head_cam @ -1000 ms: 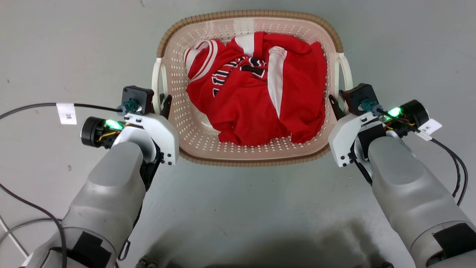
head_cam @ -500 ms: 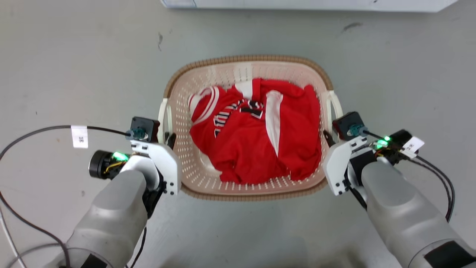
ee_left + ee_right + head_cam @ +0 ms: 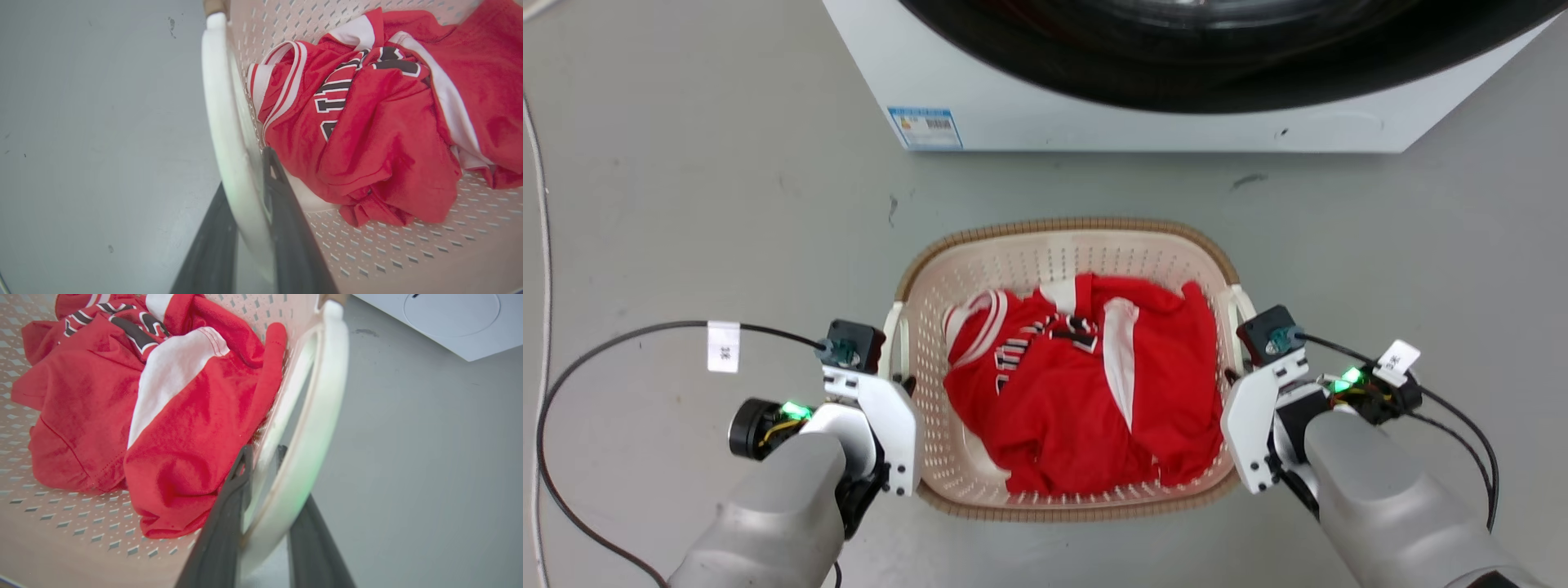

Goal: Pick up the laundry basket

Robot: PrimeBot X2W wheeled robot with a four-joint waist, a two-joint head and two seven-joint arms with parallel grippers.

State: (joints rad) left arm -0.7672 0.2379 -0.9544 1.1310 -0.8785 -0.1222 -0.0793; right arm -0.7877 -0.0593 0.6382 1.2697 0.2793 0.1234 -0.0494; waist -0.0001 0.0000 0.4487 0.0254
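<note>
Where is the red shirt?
In the head view, the shirt lies inside the basket, between the left gripper and right gripper, near the washer.

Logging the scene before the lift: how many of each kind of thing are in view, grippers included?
laundry basket: 1
red jersey, bunched inside: 1, as far as shows
washer: 1
grippers: 2 (left gripper, right gripper, each on a white handle)
Total: 5

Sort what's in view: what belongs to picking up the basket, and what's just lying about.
Job in hand:
laundry basket
left handle, with the left pincer around it
right handle, with the right pincer around it

Lying about:
washer
blue label on the washer
red jersey, loose inside the basket
</note>
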